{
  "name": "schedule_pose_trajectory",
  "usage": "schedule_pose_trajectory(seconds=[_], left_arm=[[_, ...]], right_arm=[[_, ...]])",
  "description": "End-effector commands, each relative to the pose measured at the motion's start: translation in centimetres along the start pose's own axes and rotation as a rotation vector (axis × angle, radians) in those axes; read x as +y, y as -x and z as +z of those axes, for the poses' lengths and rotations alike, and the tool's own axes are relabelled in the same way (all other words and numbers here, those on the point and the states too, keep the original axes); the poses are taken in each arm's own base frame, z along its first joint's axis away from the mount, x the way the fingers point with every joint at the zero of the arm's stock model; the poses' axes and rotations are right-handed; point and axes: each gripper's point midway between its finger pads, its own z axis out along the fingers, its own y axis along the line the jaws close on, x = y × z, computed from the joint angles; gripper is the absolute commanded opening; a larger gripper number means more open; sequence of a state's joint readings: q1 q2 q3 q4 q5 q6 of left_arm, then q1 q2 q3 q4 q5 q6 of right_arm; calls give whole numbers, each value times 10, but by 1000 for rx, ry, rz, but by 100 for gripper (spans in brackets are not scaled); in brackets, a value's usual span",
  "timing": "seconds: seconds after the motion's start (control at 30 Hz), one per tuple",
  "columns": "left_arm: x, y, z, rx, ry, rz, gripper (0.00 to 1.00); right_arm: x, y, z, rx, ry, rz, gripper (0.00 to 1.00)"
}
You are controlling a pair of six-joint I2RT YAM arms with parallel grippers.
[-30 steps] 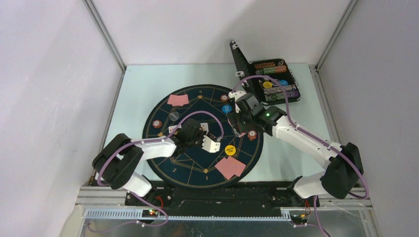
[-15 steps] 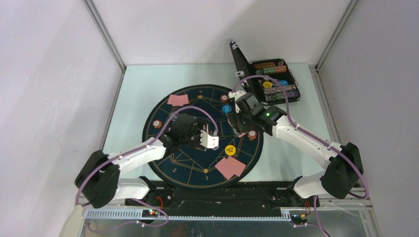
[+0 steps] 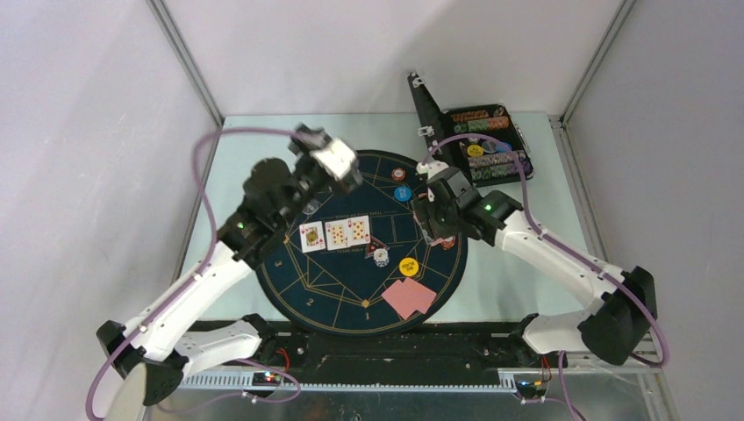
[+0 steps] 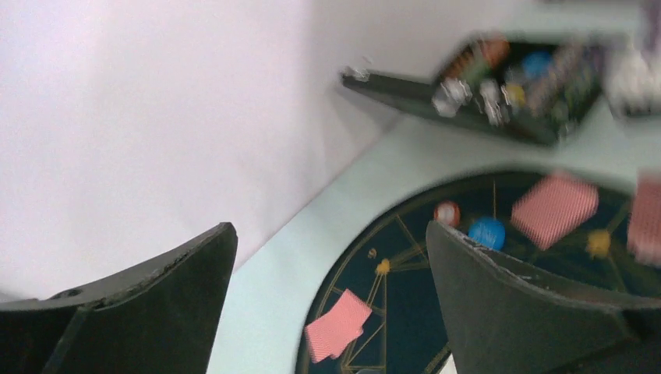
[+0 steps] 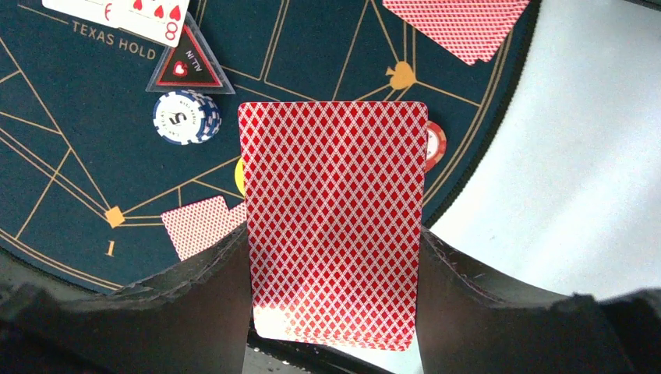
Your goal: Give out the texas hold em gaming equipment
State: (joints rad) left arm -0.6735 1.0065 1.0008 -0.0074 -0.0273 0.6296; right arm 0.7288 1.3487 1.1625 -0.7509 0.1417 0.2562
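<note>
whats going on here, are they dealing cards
Two robot arms are setting up a poker game on a round mat. The right gripper holds the deck of red-backed cards above the mat's right side. The left gripper is open and empty, raised over the far left edge. Three cards lie face up in the middle, with chips around them.

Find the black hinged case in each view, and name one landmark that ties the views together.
Top external: the black case, lid open, is at the upper right, beyond the round dark-blue mat.
Left wrist: blurred, at the upper right, past the mat's edge.
Right wrist: just a sliver of the case's edge, at the top right corner.
Shared landmark: the mat with its gold lines, in all three views.
</note>
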Motion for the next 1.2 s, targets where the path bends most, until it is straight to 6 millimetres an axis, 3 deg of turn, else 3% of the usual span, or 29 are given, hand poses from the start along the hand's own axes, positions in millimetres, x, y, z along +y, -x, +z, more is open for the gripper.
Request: schedule_pose_trajectory(seconds=[0.0,0.1,0.27,0.43,0.57,0.83,1.07,1.17], left_arm=[[77,20,-27,109,420,-616,100],[63,-3,-34,178,495,-855,100],[-26,-59,-15,372,335,-1105,100],[-93,-126,-7,673,306,-1152,100],[-130,-157,-4,843,306,-1101,100],[-199,-181,15,1018,205,-1098,100],[-232,-188,24,1083,164,-1088,100],[-238,-194,25,1112,181,-1076,100]], right_arm=[[-10,8,-22,-83,-33,46,0],[-19,1,-28,-88,-64,56,0],[-31,-15,-30,-87,-92,51,0],[-32,-24,-30,-102,-65,59,0],[-31,-25,-29,-109,-51,59,0],[-28,-25,-22,-112,-33,46,0],[-27,-25,-21,-118,-18,42,0],[-25,-26,-20,-121,-1,40,0]])
